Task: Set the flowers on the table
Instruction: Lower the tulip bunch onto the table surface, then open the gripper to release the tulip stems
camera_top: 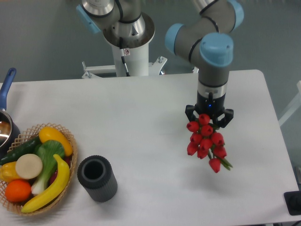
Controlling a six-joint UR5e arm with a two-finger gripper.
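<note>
The flowers [205,141], a bunch of red tulip buds with a bit of green stem showing at the lower right, hang under my gripper [209,118] above the right part of the white table [141,122]. The gripper points down at a slight tilt and is shut on the bunch near its top. Most of the stems are hidden behind the buds. The fingertips are hidden by the buds. A faint shadow lies on the table below the bunch, so it seems held clear of the surface.
A dark grey ribbed cylinder vase [97,178] stands at the front left. A wicker basket [35,167] of fruit and vegetables is at the left edge. A pot with a blue handle [6,113] is at the far left. The arm's base [127,42] stands behind the table.
</note>
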